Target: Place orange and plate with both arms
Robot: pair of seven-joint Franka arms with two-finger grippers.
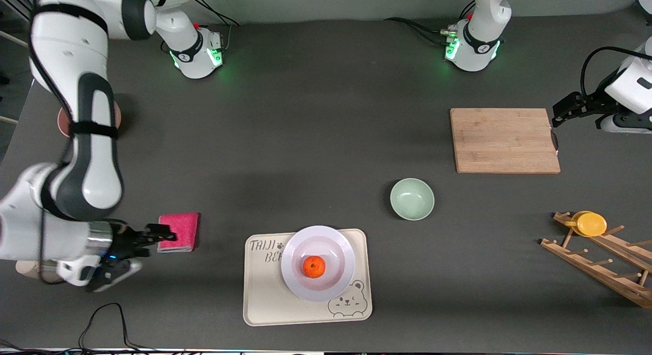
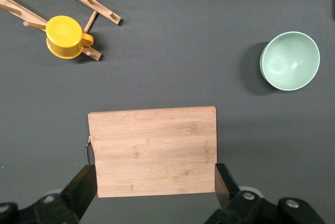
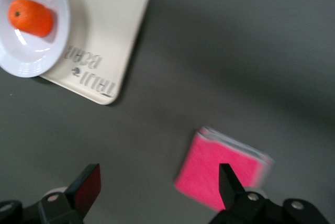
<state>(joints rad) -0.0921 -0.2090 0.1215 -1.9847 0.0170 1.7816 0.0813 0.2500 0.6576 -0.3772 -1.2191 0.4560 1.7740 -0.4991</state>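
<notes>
The orange (image 1: 314,266) sits in the well of the plate (image 1: 318,263), and the plate rests on the bear-printed tray (image 1: 265,304), overlapping the tray's edge at 12 o'clock; judged from this, both placements look done, with fruit centred so it cannot roll off. The right gripper (image 1: 133,251) moves fast, well above the table, at 9 o'clock of the tray, beside the pink cloth (image 1: 179,231), its 2 fingers spread wide and holding nothing (a released tool, clear of the plate). The left gripper (image 1: 569,109) hangs at the 3 o'clock edge of the wooden cutting board (image 1: 504,140), likewise spread and empty, and this arm seems to be waiting. Around the work lie a pale-green bowl (image 1: 412,198) at 2 o'clock of the plate, and a wooden rack (image 1: 601,263) carrying a yellow cup (image 1: 589,223) toward the left arm's end. Nothing crowds the tray; only the cloth lies close to the right gripper's path.
</notes>
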